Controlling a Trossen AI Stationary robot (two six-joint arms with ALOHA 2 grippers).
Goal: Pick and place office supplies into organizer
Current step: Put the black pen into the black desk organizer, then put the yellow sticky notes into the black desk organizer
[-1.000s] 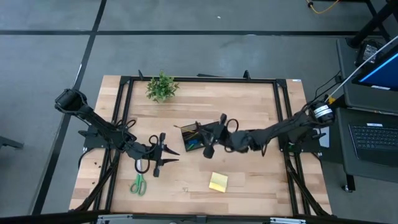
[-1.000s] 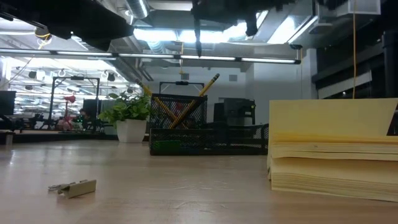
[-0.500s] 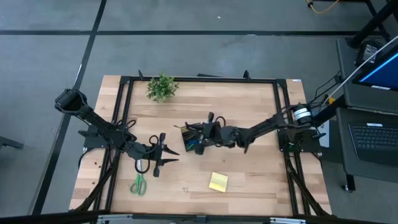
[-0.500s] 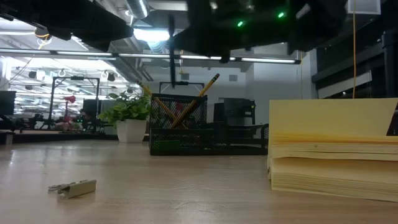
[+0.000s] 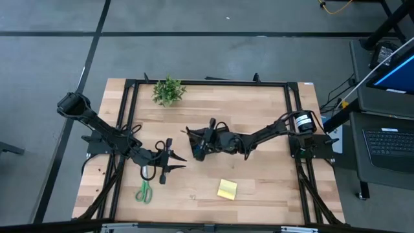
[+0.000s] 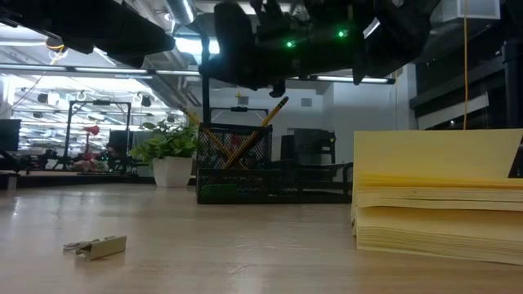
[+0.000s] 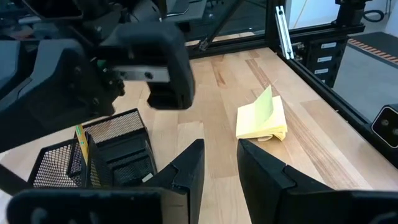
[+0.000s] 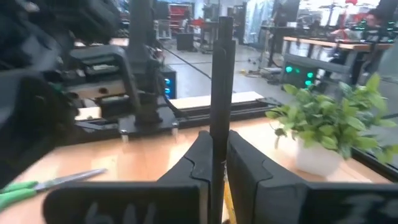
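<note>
The right end effector [image 5: 198, 152] is clenched on a black pen [image 8: 221, 81], which stands upright between its two fingers [image 8: 196, 158] in the right wrist view. In the high view this end effector hangs directly above the organizer [image 5: 202, 144], whose mesh walls show just beneath it at the middle of the bench [image 5: 259, 175]. The low view shows the organizer [image 6: 245, 167] standing on the bench with wooden pencils [image 6: 245, 139] already leaning in its taller section, and the right arm suspended above it. Judgement: the step in hand is delivery of the pen, with the carry finished and the drop not yet made. The next move calls for lowering the pen tip into the taller section alongside the pencils, keeping it vertical so it clears the mesh rim, then parting the fingers. The left end effector [image 5: 169, 159] waits well to the side of the right one, above bare bench, its fingers [image 7: 186, 171] standing apart and holding nothing. Still outside the organizer are the green-handled scissors [image 5: 143, 191], lying near the left end effector on the side away from the organizer, and the yellow sticky-note pad [image 5: 226, 189], resting between the organizer and the bench edge. The task is judged partly done.
</note>
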